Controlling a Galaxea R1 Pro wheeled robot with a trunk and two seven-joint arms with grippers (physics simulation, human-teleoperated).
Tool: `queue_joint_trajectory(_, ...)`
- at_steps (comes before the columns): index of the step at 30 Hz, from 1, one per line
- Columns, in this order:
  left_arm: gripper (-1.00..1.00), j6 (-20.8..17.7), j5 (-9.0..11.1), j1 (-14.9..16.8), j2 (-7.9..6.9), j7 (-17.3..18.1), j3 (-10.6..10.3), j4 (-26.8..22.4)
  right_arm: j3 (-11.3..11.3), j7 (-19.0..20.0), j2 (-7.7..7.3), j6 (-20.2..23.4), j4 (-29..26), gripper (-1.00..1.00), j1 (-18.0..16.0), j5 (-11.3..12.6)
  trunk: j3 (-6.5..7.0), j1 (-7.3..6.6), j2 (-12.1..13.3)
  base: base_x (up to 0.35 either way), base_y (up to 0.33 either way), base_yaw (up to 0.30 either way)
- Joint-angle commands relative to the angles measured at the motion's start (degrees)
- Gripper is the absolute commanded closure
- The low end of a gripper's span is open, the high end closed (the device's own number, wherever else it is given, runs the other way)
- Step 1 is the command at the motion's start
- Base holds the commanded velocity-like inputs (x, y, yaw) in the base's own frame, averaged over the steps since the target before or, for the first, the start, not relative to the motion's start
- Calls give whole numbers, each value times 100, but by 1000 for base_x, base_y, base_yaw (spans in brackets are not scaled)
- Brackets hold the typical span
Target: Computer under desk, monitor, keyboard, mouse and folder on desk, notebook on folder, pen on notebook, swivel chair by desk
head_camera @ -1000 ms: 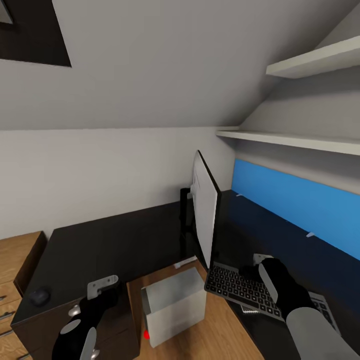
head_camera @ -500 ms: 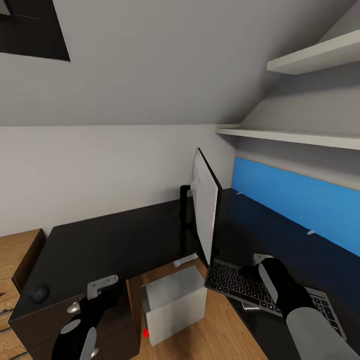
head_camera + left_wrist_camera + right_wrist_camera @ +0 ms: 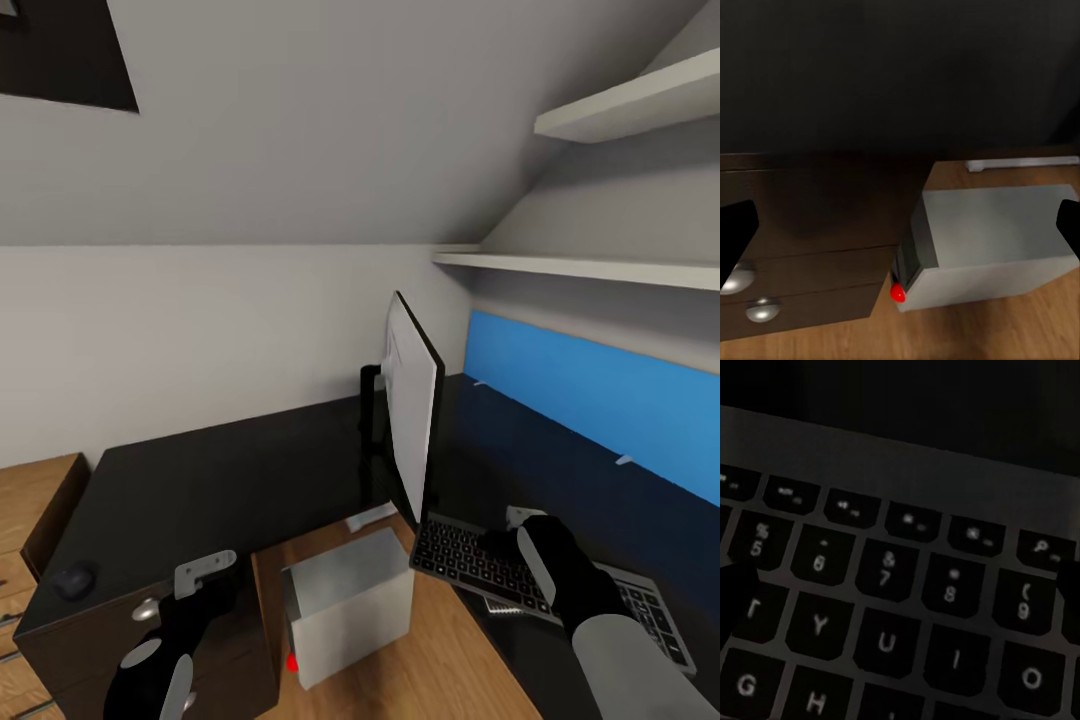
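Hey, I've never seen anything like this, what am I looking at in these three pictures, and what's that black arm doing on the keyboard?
These are renders from a simulated two-armed robot in an attic bedroom. The big picture comes from a camera on its head, looking down over both arms. The other two come from cameras on its wrists.

On the black desk stands a monitor, seen edge-on. A keyboard lies beside it, and a small mouse sits at the desk's front left corner. A grey computer stands on the floor in the gap of the desk.

The right pincer is at the keyboard, whose keys fill its wrist camera close up; whether it grips is unclear. The left pincer hangs open and empty above the drawers.
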State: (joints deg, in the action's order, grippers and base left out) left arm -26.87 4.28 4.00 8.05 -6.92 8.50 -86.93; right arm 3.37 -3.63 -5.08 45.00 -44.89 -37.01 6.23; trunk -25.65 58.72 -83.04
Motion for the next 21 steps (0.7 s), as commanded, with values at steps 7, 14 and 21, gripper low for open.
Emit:
queue_joint_trajectory(7, -100, -28, 46, 4, 3, -28, 3, -8, -2, -42, -2, 24, 15, -100, 1, 89, -62, 67, -125, 0, 0, 0)
queue_joint_trajectory(14, -100, -37, 46, 4, 3, -28, 4, -9, -2, -42, -2, 30, 18, -100, 1, 89, -98, 111, -205, 0, 0, 0)
queue_joint_trajectory(21, -100, -46, 48, 4, -5, -28, 19, 0, -3, -42, -2, 43, 22, -100, 1, 81, -98, 111, -205, 0, 0, 0)
